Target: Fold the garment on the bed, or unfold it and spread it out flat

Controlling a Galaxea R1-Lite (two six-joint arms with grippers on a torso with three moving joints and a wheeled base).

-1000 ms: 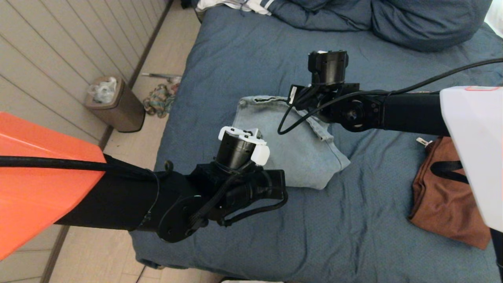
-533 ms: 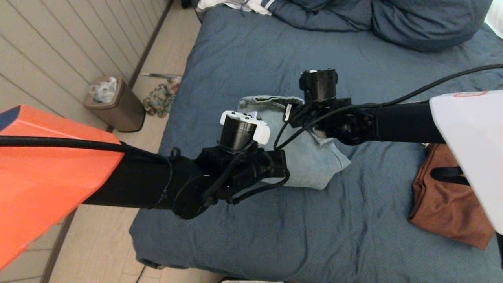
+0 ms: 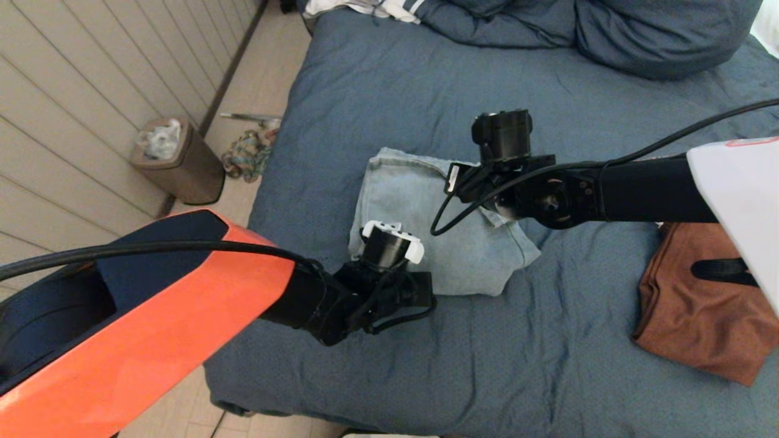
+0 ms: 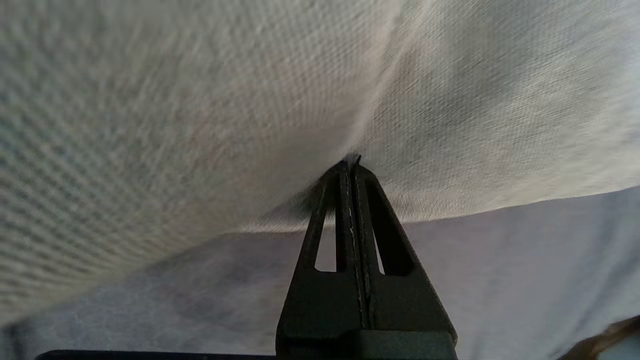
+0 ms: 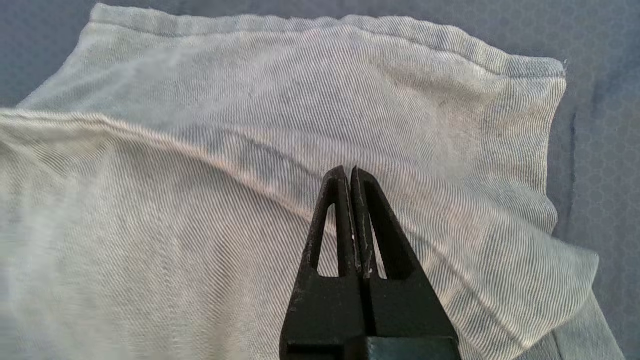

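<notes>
1. The bed (image 3: 377,79), under its wrinkled slate-blue cover, fills most of what I see from my head, and the pale blue denim garment (image 3: 420,207) lies folded near its middle; I place everything else from that garment.
2. My left gripper (image 4: 351,167) is down at the garment's near edge, on the side toward the wall. Its fingers (image 4: 367,200) are pressed flat together with no gap, and the tips touch the cloth right at a crease. I cannot tell whether any fabric is pinched between them.
3. My right gripper (image 5: 350,172) hangs over the garment's far half, on the side away from the wall. Its fingers (image 5: 372,210) are clenched against each other and hold nothing; the denim lies spread beneath them, hemmed edge beyond the tips and a loose corner flaring to one side.
4. The garment rests directly on the bed cover, which shows around all of its edges.
5. A brown garment (image 3: 688,316) lies on the bed well apart from the denim, beyond my right arm.
6. The blue pillows (image 3: 657,36) sit at the head of the bed, well beyond the denim.
7. On the floor past the bed's wall-side edge stands a small bin (image 3: 179,161), with a bundle of rope (image 3: 246,155) beside it.
</notes>
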